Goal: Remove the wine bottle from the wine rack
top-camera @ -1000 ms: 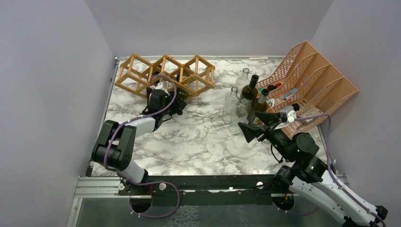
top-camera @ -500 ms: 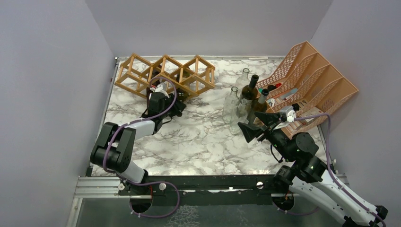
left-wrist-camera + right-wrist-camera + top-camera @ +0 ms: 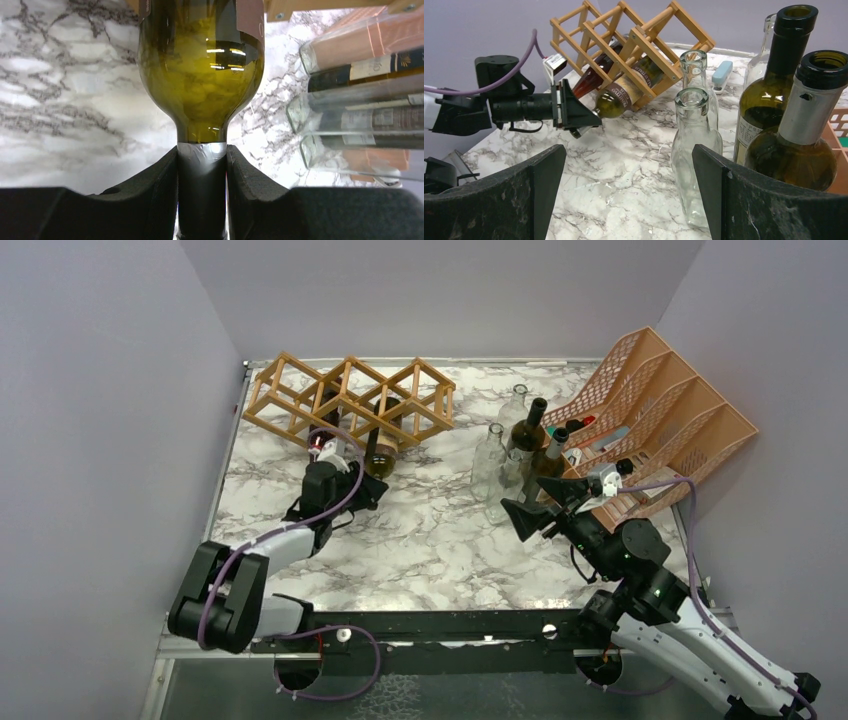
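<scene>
Pulled back toward near edge, with left gripper [image 3: 202, 150] clamped on neck of bottle [image 3: 200, 75]. Now partly out of rack [image 3: 300, 400] near far-left corner; base still in cell. Continue pull. Leave right gripper [image 3: 525, 520] wide open.

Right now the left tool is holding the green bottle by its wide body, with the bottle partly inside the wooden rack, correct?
Not quite. The left tool holds the green bottle by its thin neck, not its wide body; the left wrist view shows both fingers closed on the foil-wrapped neck. The bottle does lie partly inside the wooden rack.
</scene>
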